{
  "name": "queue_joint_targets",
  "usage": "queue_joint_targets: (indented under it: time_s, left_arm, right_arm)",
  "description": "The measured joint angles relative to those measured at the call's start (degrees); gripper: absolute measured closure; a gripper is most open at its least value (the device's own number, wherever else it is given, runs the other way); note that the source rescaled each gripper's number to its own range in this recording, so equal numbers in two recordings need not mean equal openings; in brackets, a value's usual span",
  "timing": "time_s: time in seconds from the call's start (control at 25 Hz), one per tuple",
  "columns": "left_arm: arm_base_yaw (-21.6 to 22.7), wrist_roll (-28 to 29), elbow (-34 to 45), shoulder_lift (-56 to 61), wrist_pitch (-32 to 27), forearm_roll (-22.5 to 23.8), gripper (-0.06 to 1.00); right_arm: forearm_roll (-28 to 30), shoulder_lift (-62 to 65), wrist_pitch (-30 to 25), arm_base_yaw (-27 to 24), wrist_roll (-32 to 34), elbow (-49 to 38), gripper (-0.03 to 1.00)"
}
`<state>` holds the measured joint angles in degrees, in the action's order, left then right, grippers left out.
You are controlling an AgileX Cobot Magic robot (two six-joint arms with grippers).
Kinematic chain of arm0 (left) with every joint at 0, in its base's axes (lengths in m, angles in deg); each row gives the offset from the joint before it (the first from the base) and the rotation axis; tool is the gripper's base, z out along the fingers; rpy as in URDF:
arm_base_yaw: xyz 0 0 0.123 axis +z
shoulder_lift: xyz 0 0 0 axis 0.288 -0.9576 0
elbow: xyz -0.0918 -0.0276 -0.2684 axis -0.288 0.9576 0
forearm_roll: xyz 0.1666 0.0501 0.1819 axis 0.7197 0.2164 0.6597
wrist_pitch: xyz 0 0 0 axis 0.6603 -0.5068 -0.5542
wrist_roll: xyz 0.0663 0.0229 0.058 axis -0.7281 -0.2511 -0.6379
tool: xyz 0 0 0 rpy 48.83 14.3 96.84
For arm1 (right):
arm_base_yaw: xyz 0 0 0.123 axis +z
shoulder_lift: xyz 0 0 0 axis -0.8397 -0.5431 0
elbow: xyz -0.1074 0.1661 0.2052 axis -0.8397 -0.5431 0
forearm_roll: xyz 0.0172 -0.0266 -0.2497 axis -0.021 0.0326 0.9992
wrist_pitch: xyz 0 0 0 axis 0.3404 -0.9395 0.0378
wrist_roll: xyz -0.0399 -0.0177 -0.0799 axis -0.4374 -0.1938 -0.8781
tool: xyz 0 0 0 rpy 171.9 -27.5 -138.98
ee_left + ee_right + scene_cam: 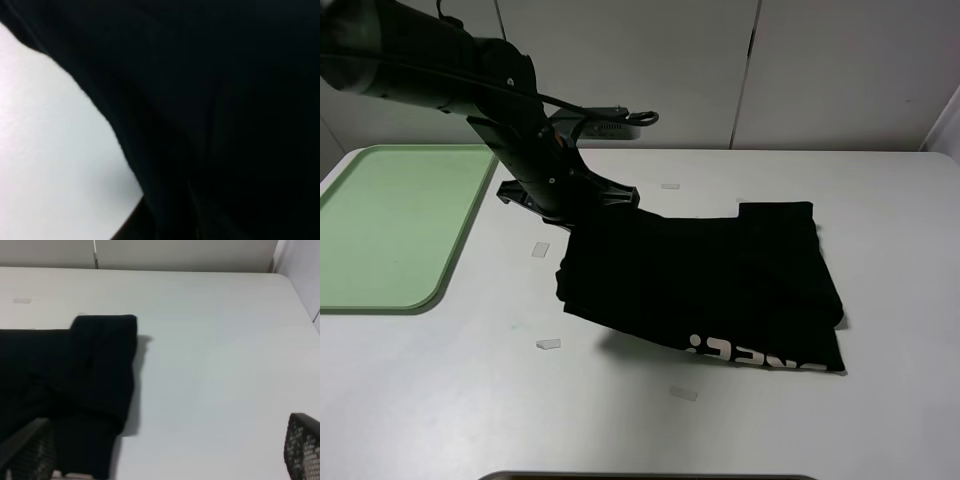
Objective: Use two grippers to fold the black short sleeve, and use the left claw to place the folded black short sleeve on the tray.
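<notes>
The black short sleeve lies folded into a rough rectangle right of the table's centre, with pale lettering along its near edge. Its left side is raised off the table and casts a shadow. My left gripper meets the shirt's far left corner and is shut on the fabric; black cloth fills most of the left wrist view and hides the fingers. The pale green tray rests at the table's left edge. My right gripper stands wide open over bare table beside the shirt's folded edge, holding nothing.
Small pieces of clear tape are scattered on the white table around the shirt. A white wall with panel seams runs behind the table. The right arm is outside the exterior high view.
</notes>
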<state>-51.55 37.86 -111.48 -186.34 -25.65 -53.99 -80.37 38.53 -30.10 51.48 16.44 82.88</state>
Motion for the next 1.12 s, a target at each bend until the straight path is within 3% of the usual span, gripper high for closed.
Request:
queue_joint_targets:
  time_s: [0.36, 0.6, 0.84, 1.12]
  left_arm:
    - [1.8, 0.0, 0.0, 8.3, -11.1, 10.0, 0.94]
    - [1.8, 0.0, 0.0, 11.7, -16.0, 11.6, 0.94]
    - [-0.4, 0.3, 0.0, 12.0, -13.6, 11.0, 0.94]
    - [-5.4, 4.7, -1.8, 8.8, -8.1, 10.8, 0.94]
  right_arm:
    - [0.0, 0.0, 0.0, 0.0, 0.0, 0.0, -0.03]
    - [0.0, 0.0, 0.0, 0.0, 0.0, 0.0, -0.03]
    - [0.0, 0.0, 0.0, 0.0, 0.0, 0.0, -0.03]
    - [0.0, 0.0, 0.0, 0.0, 0.0, 0.0, -0.03]
